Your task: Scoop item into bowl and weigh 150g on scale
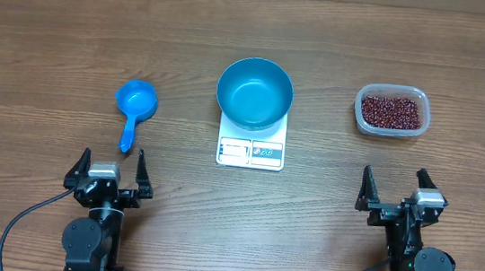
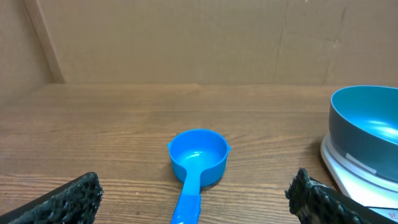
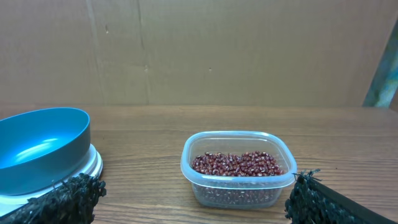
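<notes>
I judge nothing begun — bowl sits empty on the scale, beans in the tub at its 3 o'clock, scoop at 9. My left fingers and right fingers stand apart, empty.

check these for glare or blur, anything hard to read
Overhead: even light, a soft highlight inside the bowl, scale display too small to read. Left wrist: scoop sharp, slight sheen in its cup. Right wrist: beans in focus, no glare.
</notes>
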`<state>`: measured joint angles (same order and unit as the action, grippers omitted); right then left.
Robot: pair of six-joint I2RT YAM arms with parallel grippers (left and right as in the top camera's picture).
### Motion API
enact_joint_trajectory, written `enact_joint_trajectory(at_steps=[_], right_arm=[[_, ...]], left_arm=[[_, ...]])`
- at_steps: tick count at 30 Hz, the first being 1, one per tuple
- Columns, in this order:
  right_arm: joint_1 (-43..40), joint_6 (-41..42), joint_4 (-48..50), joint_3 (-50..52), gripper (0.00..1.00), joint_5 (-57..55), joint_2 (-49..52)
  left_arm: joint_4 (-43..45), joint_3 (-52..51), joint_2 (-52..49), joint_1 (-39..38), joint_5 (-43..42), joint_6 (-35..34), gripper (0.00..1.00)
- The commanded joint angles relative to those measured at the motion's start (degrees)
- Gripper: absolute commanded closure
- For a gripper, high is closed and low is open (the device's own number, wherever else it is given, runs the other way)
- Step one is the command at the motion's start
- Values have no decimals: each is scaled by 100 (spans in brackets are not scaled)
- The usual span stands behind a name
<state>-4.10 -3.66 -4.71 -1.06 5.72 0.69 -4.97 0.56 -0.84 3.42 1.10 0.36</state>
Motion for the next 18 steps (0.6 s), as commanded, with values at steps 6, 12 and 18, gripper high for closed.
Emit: enact_joint_trajectory(at_steps=[6, 12, 18], right_arm=[[-15, -26, 31, 59, 0, -4, -52], [-15, -26, 31, 59, 0, -4, -52], [-15, -28, 31, 59, 0, -4, -52]], left_arm=[[-798, 745, 9, 33, -52, -61, 0], [-1069, 1519, -588, 33, -125, -79, 1], [-1202, 2350, -1626, 33, -520, -170, 1]])
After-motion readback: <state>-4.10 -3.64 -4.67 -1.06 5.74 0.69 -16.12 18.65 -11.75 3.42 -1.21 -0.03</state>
